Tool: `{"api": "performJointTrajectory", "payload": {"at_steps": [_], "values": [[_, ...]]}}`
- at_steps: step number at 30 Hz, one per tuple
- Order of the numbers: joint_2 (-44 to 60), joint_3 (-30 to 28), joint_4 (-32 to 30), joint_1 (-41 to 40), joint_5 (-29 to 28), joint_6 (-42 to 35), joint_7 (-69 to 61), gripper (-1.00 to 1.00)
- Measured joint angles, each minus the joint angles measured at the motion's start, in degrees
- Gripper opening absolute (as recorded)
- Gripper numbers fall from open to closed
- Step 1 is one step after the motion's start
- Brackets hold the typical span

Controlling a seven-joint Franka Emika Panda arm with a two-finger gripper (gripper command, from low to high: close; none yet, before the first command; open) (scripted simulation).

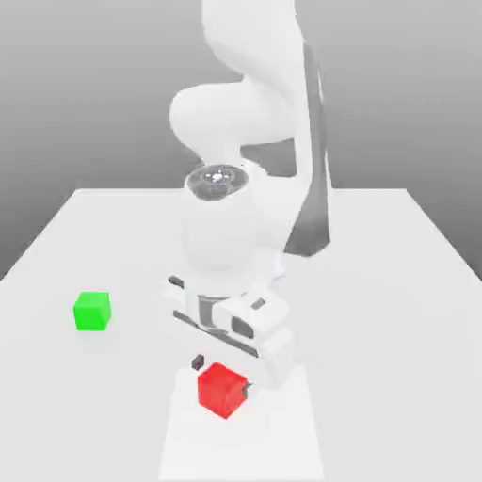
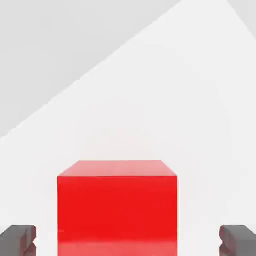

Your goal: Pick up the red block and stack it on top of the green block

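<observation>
The red block (image 1: 223, 389) rests on the white table near its front edge. My gripper (image 1: 222, 375) has come down around it, and its two dark fingertips (image 1: 198, 361) stand on either side of the cube. In the hand view the red block (image 2: 117, 207) sits between the fingertips (image 2: 18, 240) with a clear gap on each side, so the gripper (image 2: 128, 241) is open and not touching it. The green block (image 1: 91, 312) lies apart on the table, toward the exterior view's left.
The white table (image 1: 377, 311) spreads wide around both cubes. The robot's white arm (image 1: 249, 141) rises from the back of the table, above and behind the red block.
</observation>
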Motion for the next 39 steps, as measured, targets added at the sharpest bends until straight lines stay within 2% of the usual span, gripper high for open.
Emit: {"api": "performJointTrajectory", "payload": {"at_steps": [1,7,9,15,21,29,39], "values": [[0.65,0.85,0.07,-0.7,0.68,0.52,-0.58,-1.0],[0.98,1.22,0.12,-0.97,1.2,0.73,-1.02,-1.0],[-0.4,-0.38,-0.03,0.3,-0.22,-0.35,0.18,-1.0],[-7.7,-6.25,-1.17,3.65,-10.64,-5.83,8.04,-1.0],[-14.31,-8.06,-2.73,2.97,-19.5,-11.01,15.72,-1.0],[-20.61,-13.09,-5.52,-10.89,-28.31,-15.05,43.66,-1.0],[-28.28,-15.9,-9.42,-31.38,-35.52,-18.58,77.15,-1.0]]}}
